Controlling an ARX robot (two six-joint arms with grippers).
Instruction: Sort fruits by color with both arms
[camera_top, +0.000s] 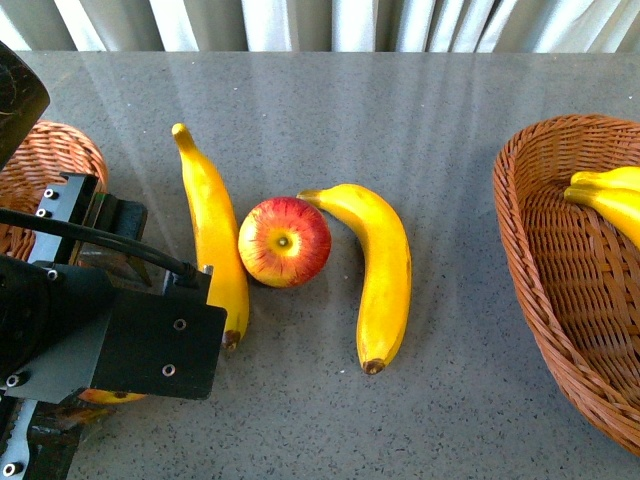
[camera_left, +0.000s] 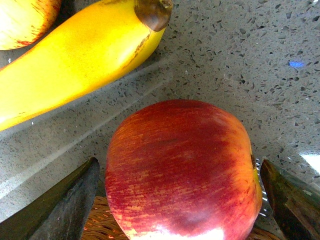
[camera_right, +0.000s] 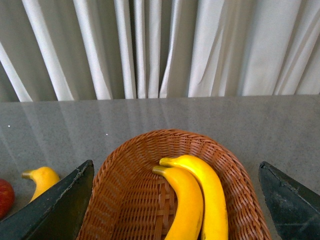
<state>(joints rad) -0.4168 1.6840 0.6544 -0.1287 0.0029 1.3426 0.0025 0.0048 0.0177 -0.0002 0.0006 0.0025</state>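
Gripping a red apple between my left gripper fingers, low at the near left beside the left banana's brown tip, I fear its round, smooth skin could slip as I swing toward the left basket.

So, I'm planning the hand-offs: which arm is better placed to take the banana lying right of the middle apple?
Probably the right. The left gripper has an apple between its fingers, while the right gripper is open and empty over the banana basket, the side nearer that banana.
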